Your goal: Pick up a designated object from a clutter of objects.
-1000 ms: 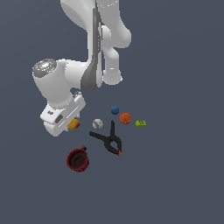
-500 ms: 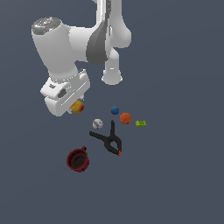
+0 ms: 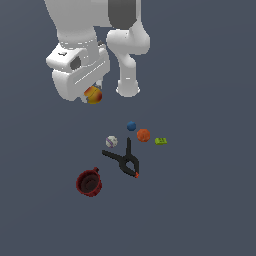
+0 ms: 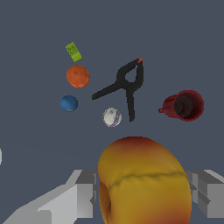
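Rising since half a second ago, the arm (image 3: 80, 45) is carrying the yellow-and-red ball (image 3: 93, 94) higher above the floor, while the things below are lying where they were. Its gripper (image 3: 93, 95) is clamped on that ball, and in the wrist view the ball (image 4: 144, 181) is filling the space between the two grey fingers (image 4: 83, 192), pressed from both sides.

Well below, the rest of the clutter is sitting on the dark floor (image 3: 210, 200). A dark red mug (image 3: 89, 182) is lying tipped, its mouth facing the exterior view, apart from the others toward that view's left. A black spring clamp (image 3: 123, 159) with an orange tip is lying flat near the middle. Just beside the clamp's handles a whitish-purple ball (image 3: 111, 141) is resting. An orange ball (image 3: 143, 135) is sitting close to a smaller blue ball (image 3: 131, 126), not quite touching. A small green block (image 3: 160, 141) is lying just to the exterior view's right of the orange ball.
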Robot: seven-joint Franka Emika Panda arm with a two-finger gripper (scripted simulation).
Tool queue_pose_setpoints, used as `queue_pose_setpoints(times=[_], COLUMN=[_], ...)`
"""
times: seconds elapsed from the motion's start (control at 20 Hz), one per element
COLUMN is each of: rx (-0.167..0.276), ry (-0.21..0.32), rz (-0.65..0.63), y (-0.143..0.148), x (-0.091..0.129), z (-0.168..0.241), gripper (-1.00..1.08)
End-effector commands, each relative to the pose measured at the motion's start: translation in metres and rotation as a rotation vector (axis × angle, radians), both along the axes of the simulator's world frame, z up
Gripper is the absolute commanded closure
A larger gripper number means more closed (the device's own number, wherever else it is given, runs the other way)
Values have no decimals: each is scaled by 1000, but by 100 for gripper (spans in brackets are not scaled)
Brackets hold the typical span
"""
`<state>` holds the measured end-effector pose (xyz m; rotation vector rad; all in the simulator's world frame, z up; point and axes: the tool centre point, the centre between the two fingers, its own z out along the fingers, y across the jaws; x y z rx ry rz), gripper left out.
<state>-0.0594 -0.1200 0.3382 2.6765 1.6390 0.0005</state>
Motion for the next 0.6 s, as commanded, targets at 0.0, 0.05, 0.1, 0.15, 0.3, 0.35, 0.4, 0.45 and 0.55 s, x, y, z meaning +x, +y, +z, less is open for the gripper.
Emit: queue_pose_setpoints(times=[0.0,0.05,0.1,0.15,0.3,0.35,0.4,0.45,0.55], rx=[0,0,0,0,1,1,1,2,2], ry=[0,0,1,1,1,1,1,2,2], rz=[0,0,0,0,0,0,0,0,0], y=[8,11,14,17,24,26,27,29,32], x=[-8,-11,-13,-15,-21,-23,-24,-25,-27], z=[23,31,39,47,66,72,77,82,89], gripper=[108,108,108,108,108,108,108,108,108])
